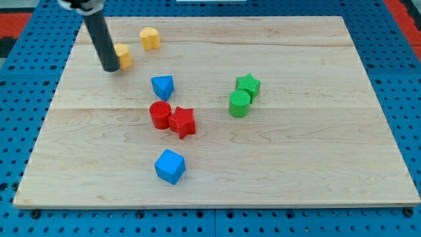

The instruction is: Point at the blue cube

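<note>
The blue cube sits on the wooden board toward the view's bottom, left of centre. My tip is at the view's upper left, far from the blue cube, and stands right beside a yellow block, which the rod partly hides. The rod rises from the tip toward the view's top left.
A second yellow block lies near the view's top. A blue triangular block sits above a red cylinder and a red star. A green star and a green cylinder touch at centre right.
</note>
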You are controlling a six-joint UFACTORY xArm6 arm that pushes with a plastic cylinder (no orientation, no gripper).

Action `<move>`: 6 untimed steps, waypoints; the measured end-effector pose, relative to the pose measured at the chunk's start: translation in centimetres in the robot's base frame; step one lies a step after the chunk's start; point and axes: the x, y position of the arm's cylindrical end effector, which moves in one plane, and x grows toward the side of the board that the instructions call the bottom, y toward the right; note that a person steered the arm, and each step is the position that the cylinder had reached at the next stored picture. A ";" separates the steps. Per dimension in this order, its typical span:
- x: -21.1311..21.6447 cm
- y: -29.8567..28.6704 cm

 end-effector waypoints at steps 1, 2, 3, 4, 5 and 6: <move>-2.2 0.4; -2.6 1.8; -0.8 2.5; 6.0 -0.9; 15.6 -0.4; 23.9 4.6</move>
